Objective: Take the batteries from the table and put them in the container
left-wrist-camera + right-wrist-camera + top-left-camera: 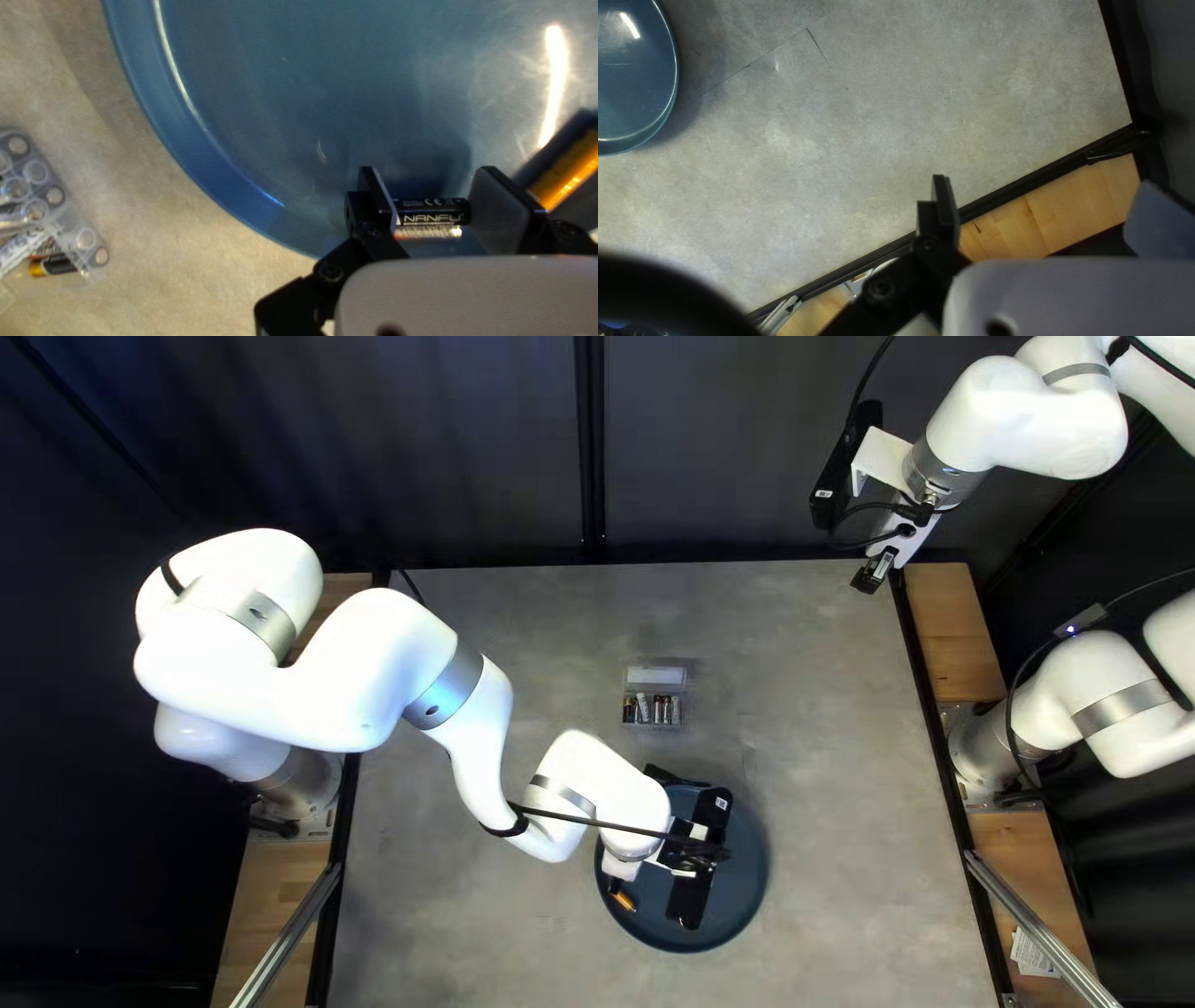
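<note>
My left hand [616, 884] was clenched on a black battery [434, 211], one finger at each end, over the blue plate [745, 865]; whether it touched the plate, I couldn't tell. An orange battery [568, 169] lay on the plate just beside my fingers. More batteries [661, 708] sat in the clear box [656, 675] beyond the plate. My right hand [875, 571] was spread and held nothing, by the table's far right corner
</note>
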`<control>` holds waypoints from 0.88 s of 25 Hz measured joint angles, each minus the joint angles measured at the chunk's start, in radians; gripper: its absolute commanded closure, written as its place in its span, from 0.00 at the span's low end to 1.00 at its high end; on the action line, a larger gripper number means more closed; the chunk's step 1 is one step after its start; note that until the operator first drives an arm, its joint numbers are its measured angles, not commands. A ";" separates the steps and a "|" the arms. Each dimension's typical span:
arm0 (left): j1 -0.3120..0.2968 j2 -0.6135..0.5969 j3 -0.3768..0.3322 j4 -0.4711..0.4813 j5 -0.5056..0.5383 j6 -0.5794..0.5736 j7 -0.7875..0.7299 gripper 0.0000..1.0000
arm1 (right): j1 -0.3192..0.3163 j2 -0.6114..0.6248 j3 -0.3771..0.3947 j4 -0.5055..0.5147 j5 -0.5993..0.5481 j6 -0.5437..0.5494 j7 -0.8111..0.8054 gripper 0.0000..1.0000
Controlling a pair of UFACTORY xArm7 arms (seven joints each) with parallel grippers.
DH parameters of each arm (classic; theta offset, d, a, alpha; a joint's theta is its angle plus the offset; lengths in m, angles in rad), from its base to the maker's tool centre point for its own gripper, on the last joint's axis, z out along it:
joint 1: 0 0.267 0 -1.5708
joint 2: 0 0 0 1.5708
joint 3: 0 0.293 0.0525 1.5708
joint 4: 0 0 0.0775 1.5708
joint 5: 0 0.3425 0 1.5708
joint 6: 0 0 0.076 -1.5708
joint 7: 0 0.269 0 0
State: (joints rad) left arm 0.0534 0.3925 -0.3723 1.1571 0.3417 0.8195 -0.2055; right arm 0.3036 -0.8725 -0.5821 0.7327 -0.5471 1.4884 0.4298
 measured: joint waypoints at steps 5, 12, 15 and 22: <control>0.034 -0.067 0.052 -0.024 0.027 0.023 -0.043 1.00 | 0.000 0.000 0.000 0.000 0.000 0.000 0.000 0.00; 0.141 -0.121 0.145 -0.094 0.101 -0.072 0.027 1.00 | 0.000 0.000 0.000 0.000 0.000 0.000 0.000 0.00; 0.178 -0.113 0.166 -0.098 0.108 -0.103 0.074 1.00 | 0.000 0.000 0.000 0.000 0.000 0.000 0.000 0.00; 0.203 -0.091 0.175 -0.092 0.104 -0.133 0.111 1.00 | 0.000 0.000 0.000 0.000 0.000 0.000 0.000 0.00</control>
State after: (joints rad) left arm 0.2566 0.3015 -0.1970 1.0655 0.4461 0.6862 -0.0946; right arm 0.3036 -0.8725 -0.5821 0.7327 -0.5471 1.4884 0.4298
